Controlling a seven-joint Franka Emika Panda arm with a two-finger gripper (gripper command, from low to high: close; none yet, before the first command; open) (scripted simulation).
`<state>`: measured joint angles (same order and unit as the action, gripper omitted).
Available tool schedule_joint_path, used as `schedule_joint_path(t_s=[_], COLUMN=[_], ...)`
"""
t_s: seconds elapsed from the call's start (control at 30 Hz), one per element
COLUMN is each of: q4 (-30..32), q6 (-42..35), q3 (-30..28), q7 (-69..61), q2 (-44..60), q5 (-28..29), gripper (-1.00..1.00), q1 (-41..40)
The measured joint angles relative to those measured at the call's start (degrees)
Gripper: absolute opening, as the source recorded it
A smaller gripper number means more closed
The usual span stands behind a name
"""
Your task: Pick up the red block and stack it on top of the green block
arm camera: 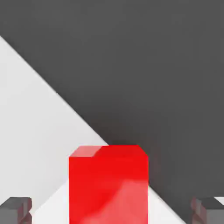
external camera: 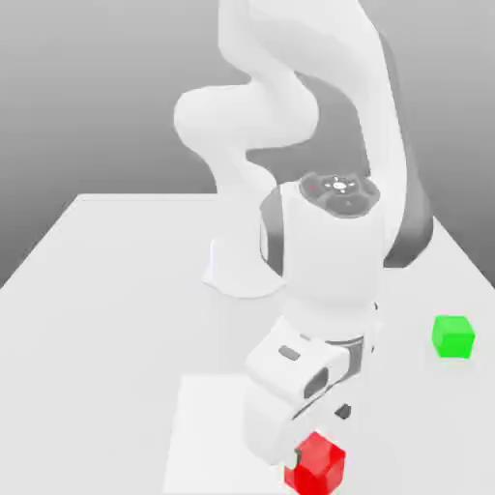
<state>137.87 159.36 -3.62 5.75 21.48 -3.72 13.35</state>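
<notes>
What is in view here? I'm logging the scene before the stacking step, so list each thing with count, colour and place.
small matte red cube: one, bright red, on the table at the near edge, between the pincer's fingers.
small matte green cube: one, bright green, on the table toward the exterior view's right, apart from the red cube.
flat white table: one, white, under everything.
white robot arm: one, white and grey, bent down over the red cube.
pincer: one, dark grey fingertips, open, straddling the red cube.

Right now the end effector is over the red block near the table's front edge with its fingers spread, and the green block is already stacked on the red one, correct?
Not quite: the green block is not stacked. In the exterior view it sits alone on the table, toward that view's right, apart from the red block. The rest holds: the hand view shows the end effector open around the red block.
</notes>
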Motion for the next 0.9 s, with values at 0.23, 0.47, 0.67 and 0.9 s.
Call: schedule_joint_path(t_s=[0.23,0.47,0.67,0.9], q4=[-0.34,2.28,8.1,15.15], q6=[1.78,-6.25,-7.15,-7.55], q3=[0.38,0.95,9.81,18.57], q7=[-0.25,0.52,-2.19,-7.28], q2=[2.27,-8.34,-14.84,-22.53], q5=[-0.31,1.7,2.92,1.98], gripper=[-1.0,-1.0,-1.0,-1.0], q1=[-0.31,2.02,10.09,25.04])
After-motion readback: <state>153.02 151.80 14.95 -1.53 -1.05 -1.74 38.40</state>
